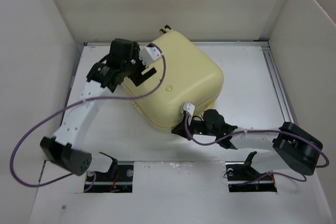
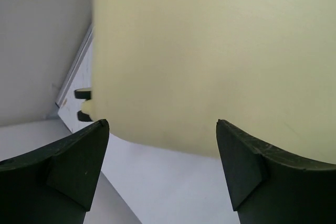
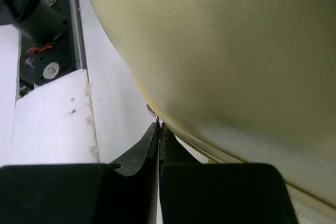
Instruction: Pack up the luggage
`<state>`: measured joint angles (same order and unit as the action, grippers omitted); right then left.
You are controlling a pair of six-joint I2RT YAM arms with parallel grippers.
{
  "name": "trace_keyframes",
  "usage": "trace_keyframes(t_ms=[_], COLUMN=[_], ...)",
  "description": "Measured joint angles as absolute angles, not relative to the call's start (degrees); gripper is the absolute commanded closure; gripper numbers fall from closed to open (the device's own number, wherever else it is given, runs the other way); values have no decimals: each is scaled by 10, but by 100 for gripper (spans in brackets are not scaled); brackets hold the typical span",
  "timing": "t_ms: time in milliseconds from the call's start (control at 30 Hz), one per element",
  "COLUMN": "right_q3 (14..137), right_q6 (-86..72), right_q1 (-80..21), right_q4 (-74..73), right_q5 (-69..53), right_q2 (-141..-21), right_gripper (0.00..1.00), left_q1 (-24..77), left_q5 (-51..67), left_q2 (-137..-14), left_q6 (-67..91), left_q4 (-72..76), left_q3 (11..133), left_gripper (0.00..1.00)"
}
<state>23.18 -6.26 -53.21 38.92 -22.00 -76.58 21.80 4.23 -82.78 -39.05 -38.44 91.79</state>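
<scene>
The luggage (image 1: pixel 181 72) is a pale yellow hard-shell suitcase lying closed in the middle of the table, with black wheels (image 1: pixel 167 27) at its far end. My left gripper (image 1: pixel 143 70) is open at the suitcase's left side. In the left wrist view (image 2: pixel 163 129) nothing lies between its fingers, and the yellow shell (image 2: pixel 210 51) fills the view ahead. My right gripper (image 1: pixel 185 128) is at the suitcase's near edge. In the right wrist view (image 3: pixel 159 127) it is shut on a small metal zipper pull (image 3: pixel 151 111) at the seam under the shell (image 3: pixel 236 40).
White walls enclose the table on the left, back and right (image 1: pixel 304 40). The arm mounts (image 1: pixel 113 174) sit in cut-outs at the near edge. Purple cables (image 1: pixel 31 129) loop off both arms. Bare table lies right of the suitcase (image 1: pixel 252 87).
</scene>
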Motion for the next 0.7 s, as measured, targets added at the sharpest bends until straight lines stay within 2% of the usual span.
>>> trace_keyframes(t_ms=[100,167,200,233,267,333,400,600,700], right_q3=[232,232,233,236,238,241,241,241,241], right_q6=[-73,-77,-79,-80,-80,-82,-83,-89,-90], right_q1=[-528,-528,-528,-528,-529,-529,-529,-531,-533], right_q4=[367,345,328,307,286,256,239,222,222], right_q5=[-194,-180,-171,-161,-150,-133,-119,-99,-94], right_q2=[-750,-732,-722,-710,-698,-681,-670,-659,-659], right_gripper=[100,100,100,100,100,100,100,100,100], left_q1=[271,277,276,275,274,268,252,152,88], left_q5=[65,79,83,86,89,94,108,163,177], left_q2=[-728,-689,-677,-671,-670,-672,-676,-690,-694], left_q6=[-432,-451,-456,-459,-459,-458,-445,-344,-299], left_q4=[-418,-450,-466,-478,-485,-490,-493,-470,-445], left_q3=[853,831,824,819,814,798,777,773,778], left_gripper=[19,23,26,34,37,37,32,32,23])
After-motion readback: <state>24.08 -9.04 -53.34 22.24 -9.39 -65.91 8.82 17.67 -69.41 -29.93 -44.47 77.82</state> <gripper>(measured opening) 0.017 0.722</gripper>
